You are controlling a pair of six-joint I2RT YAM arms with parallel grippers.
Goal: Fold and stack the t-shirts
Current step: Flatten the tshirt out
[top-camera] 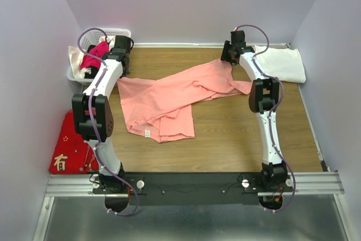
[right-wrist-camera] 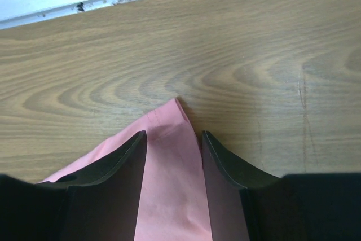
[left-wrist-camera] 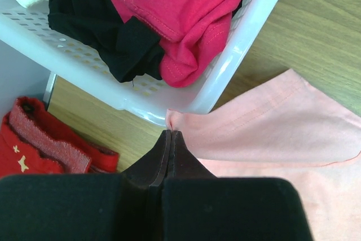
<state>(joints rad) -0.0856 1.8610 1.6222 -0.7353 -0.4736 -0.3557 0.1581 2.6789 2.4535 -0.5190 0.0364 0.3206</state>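
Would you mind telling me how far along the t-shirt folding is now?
Done: the white t-shirt looks folded at the far right. In hand: the salmon-pink t-shirt lies rumpled and unfolded; the left end effector is shut on one corner, and the right end effector stands open around another. Left: folding the pink one and stacking both.

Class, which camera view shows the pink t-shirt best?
Top view: the whole pink tee lies rumpled on the table. Left wrist shows only one corner by the shut left claw; right wrist, just a tip inside the open right claw.
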